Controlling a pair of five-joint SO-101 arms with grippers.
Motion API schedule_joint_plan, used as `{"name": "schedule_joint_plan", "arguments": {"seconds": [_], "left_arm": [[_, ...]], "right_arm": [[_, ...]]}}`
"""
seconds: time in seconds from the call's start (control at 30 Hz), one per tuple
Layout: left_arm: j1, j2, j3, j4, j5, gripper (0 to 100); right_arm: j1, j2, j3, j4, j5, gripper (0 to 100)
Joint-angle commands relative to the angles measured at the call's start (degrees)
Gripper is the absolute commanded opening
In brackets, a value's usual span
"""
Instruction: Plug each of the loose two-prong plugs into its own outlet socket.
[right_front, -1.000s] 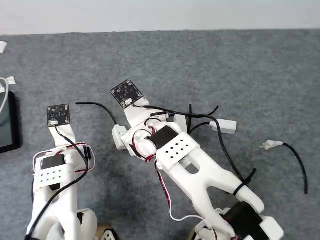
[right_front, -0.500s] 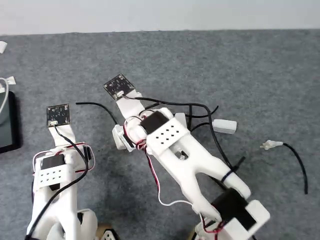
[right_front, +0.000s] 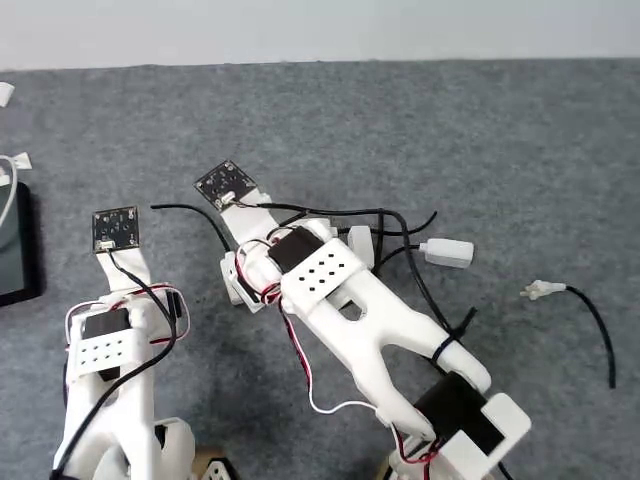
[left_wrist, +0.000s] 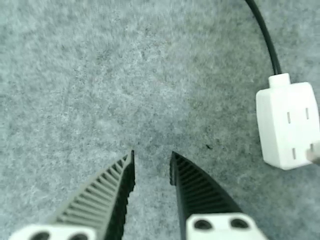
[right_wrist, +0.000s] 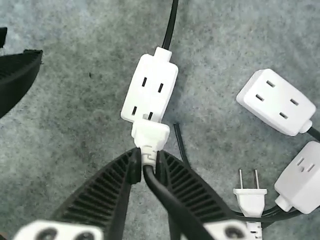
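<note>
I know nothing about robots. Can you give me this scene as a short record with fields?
right gripper: shut on white plug, which sits at the end of an outlet block; seating unclear
left gripper: nearly shut, empty, over grey carpet
loose plug: on the carpet beside second outlet block
far plug: lying apart on the carpet, unplugged

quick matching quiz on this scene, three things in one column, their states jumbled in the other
Things:
1. left hand
2. right hand
3. loose plug

States:
A. prongs bare, lying on the carpet
B. nearly shut, nothing in it
C. shut on the held plug

Pairs: 1-B, 2-C, 3-A
</note>
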Motion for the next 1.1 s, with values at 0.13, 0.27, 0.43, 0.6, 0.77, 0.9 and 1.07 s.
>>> {"name": "schedule_joint_plan", "arguments": {"seconds": [0.13,0.27,0.43,0.6,0.77,0.9,1.07], "left_arm": [[-0.35,-0.79,-0.75,-1.41,-0.88,6],[-0.35,-0.79,-0.75,-1.41,-0.88,6],[-0.35,-0.88,-0.75,-1.41,-0.88,6],[-0.35,-0.88,-0.75,-1.41,-0.88,6],[-0.35,-0.88,-0.75,-1.49,-0.88,6],[-0.35,-0.88,-0.75,-1.49,-0.88,6],[-0.35,-0.97,-0.75,-1.49,-0.88,6]], "right_arm": [[-0.31,-0.66,-3.78,-1.63,2.20,0.8],[-0.31,-0.40,-3.78,-1.80,2.99,0.8],[-0.31,-0.75,-4.04,-1.89,3.16,0.8],[-0.31,-0.92,-4.48,-2.15,3.96,0.9],[-0.31,-4.09,-4.57,-1.80,5.27,0.9],[-0.31,-5.49,-4.48,-1.10,5.27,0.9],[-0.31,-4.09,-4.57,-1.27,5.01,0.9]]}}
